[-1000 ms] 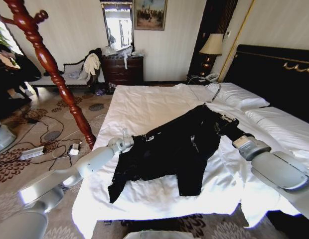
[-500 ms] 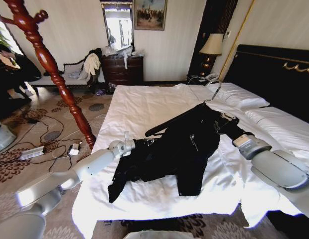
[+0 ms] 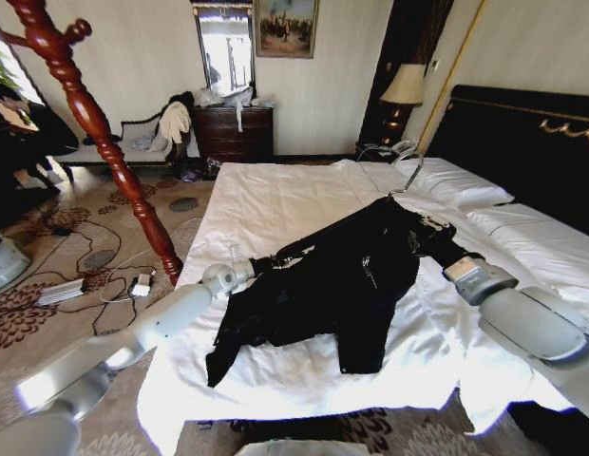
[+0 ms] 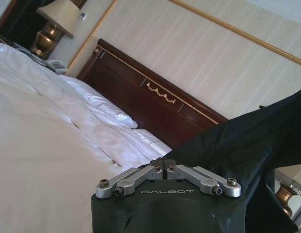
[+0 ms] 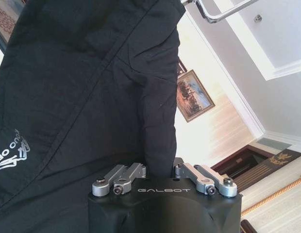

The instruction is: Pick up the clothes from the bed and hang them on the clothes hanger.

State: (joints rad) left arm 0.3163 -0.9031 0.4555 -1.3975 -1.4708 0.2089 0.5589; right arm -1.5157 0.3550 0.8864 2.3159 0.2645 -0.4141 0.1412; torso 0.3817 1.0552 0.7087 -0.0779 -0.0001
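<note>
Jacket position: the black jacket (image 3: 337, 285) hangs in the air above the middle of the bed (image 3: 275, 204), its lower hem and one sleeve trailing toward the foot edge.
Long axis: runs on a diagonal, from the near left side of the bed up toward the pillows on the right.
Hanger: the clothes hanger (image 3: 318, 235) is inside only one shoulder so far; one black arm pokes out along the upper edge, and the silver hook (image 3: 408, 177) rises at the far end near the pillows.
Left gripper (image 3: 266, 263): at the low left end of the jacket, closed on nothing; in the left wrist view the fingers (image 4: 136, 175) meet with the cloth off to the side.
Right gripper (image 3: 426, 235): at the upper right end, just below the hook, pinched on the collar area; in the right wrist view a band of fabric passes between the fingers (image 5: 133, 172).
Nearer arm: the right one sits closest to the hook, so it likely governs the lift; the left holds nothing.
Look of the jacket: matte, soft, creased, with a small pale logo (image 5: 9, 151) printed on it.
Handling judgement: limp cloth, likely to sag and slip off the hanger if the ends rise unevenly.
</note>
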